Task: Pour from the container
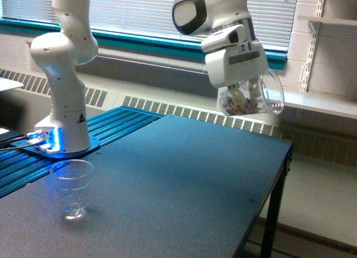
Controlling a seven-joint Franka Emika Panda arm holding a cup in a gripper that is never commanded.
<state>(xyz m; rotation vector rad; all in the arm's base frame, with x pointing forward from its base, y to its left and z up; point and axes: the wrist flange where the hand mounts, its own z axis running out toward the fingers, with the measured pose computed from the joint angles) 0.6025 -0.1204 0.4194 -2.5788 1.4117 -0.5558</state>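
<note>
The container (252, 97), a clear rounded plastic cup with a wide mouth, hangs high over the table's far right part, tilted so its mouth faces the exterior view's right. Small light and reddish pieces lie in its lower side. My gripper (245, 92) is shut on the container, its fingers showing through the clear wall. A taller clear tapered cup (72, 189) stands upright on the table near the front left, far from the gripper.
The dark table (184, 180) has its right edge near the exterior view's right. The arm's white base (62, 124) with blue lights stands at the left on blue ribbed plating. Window blinds and a radiator run behind.
</note>
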